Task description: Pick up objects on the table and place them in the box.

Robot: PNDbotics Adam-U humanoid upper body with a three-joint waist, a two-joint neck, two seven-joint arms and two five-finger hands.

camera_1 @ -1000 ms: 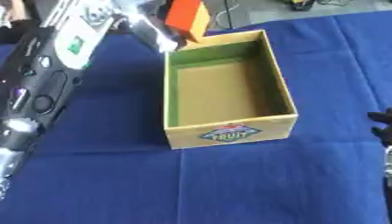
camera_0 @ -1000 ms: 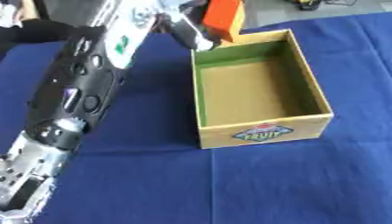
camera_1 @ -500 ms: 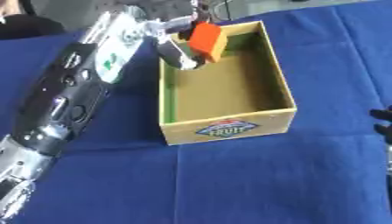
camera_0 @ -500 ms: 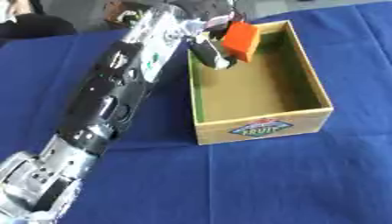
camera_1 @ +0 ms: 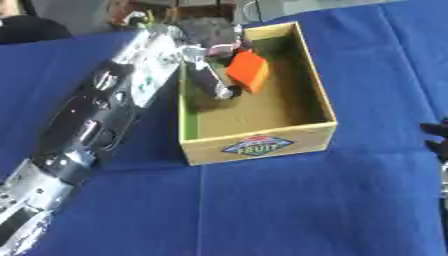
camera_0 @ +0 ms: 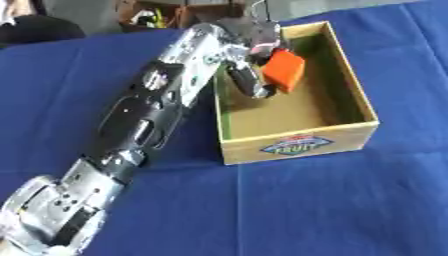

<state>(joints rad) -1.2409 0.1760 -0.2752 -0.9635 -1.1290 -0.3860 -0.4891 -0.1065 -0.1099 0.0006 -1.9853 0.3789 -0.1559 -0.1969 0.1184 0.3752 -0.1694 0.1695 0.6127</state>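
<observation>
An orange block [camera_0: 283, 70] hangs tilted inside the open cardboard box [camera_0: 297, 147], near its far left part, just above the brown floor. My left hand [camera_0: 248, 80] reaches over the box's left wall, its fingers curled round the block. The box carries a "FRUIT" label [camera_1: 256, 146] on its near wall. Only the dark fingertips of my right hand [camera_1: 435, 138] show at the right edge of the right eye view; their state is unclear.
A blue cloth [camera_0: 289, 210] covers the whole table. My long left arm [camera_0: 149, 120] crosses the left half from the lower left corner up to the box. Clutter lies beyond the table's far edge [camera_0: 149, 17].
My left hand has brought the orange block from above the box's far left corner down into the box. The camera has also shifted.
</observation>
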